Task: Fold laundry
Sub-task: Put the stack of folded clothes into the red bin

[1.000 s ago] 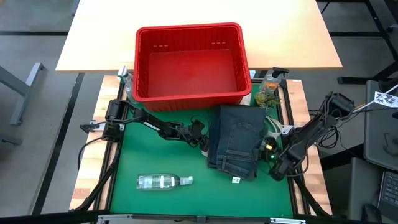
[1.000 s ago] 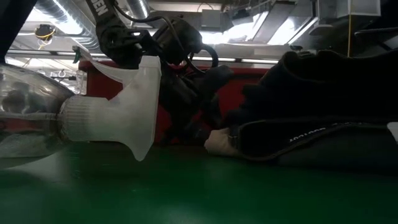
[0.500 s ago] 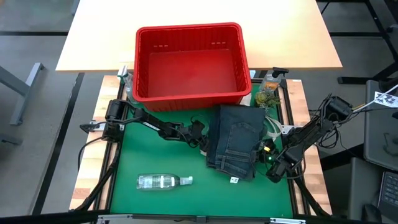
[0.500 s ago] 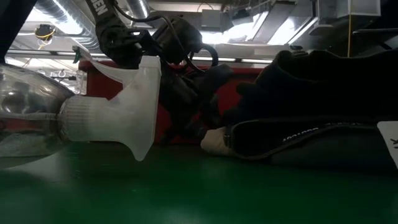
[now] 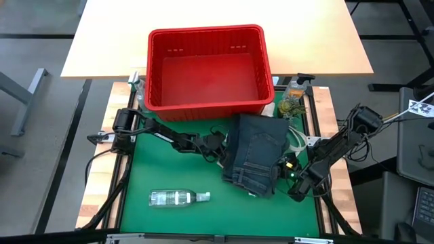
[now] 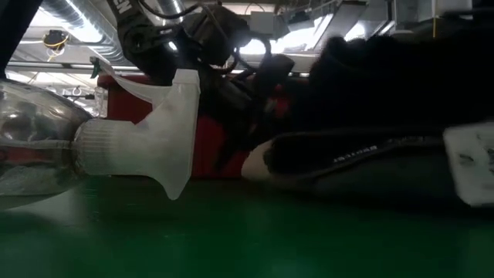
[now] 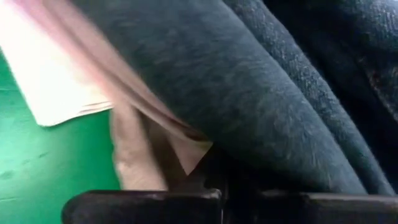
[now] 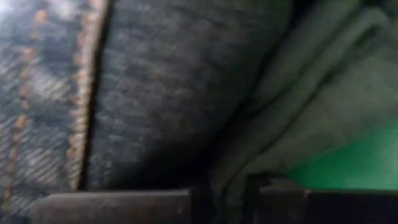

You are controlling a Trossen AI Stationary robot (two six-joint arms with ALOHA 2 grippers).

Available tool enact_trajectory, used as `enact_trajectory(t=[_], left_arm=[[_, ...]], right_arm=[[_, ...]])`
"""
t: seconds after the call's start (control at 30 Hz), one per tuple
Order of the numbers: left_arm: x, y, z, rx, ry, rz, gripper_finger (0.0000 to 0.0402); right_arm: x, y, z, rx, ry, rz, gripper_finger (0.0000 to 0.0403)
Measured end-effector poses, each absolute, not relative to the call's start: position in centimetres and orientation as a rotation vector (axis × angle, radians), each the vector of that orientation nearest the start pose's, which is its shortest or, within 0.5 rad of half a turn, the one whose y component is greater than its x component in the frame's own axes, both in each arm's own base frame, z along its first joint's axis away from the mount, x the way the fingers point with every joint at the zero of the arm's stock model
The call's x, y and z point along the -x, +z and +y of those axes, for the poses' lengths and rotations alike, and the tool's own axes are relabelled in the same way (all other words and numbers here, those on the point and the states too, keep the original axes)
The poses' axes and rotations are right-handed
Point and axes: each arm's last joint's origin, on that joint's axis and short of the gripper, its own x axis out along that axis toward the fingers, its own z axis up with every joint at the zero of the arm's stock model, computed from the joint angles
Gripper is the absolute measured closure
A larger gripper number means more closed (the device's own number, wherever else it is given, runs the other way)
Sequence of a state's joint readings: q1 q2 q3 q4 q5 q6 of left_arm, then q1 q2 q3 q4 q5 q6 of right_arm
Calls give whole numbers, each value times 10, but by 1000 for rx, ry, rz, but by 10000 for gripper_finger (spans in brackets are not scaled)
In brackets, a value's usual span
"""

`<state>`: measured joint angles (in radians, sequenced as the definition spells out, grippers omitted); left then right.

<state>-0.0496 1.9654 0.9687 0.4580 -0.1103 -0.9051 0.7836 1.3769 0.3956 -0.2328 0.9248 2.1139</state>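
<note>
Red basket (image 5: 207,68) fills the frame's upper centre, folded jeans (image 5: 254,152) lie just below on the green mat (image 5: 169,173), left gripper (image 5: 218,144) and right gripper (image 5: 288,165) each clenched on their edges.

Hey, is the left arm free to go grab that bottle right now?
Probably not yet: the left gripper is shut on the jeans. The bottle lies on open mat with nothing blocking it.

A green mat (image 5: 169,173) carries folded denim jeans (image 5: 255,152), a clear bottle (image 5: 178,198) and a red basket (image 5: 207,64).
</note>
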Motion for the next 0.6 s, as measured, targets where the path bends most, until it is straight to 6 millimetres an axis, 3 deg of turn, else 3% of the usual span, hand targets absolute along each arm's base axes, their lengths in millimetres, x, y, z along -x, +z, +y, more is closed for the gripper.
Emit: enact_trajectory(t=[0.6], left_arm=[[-386, 166, -29, 740, 216, 431, 401]], right_arm=[[-194, 157, 116, -814, -685, 386, 374]])
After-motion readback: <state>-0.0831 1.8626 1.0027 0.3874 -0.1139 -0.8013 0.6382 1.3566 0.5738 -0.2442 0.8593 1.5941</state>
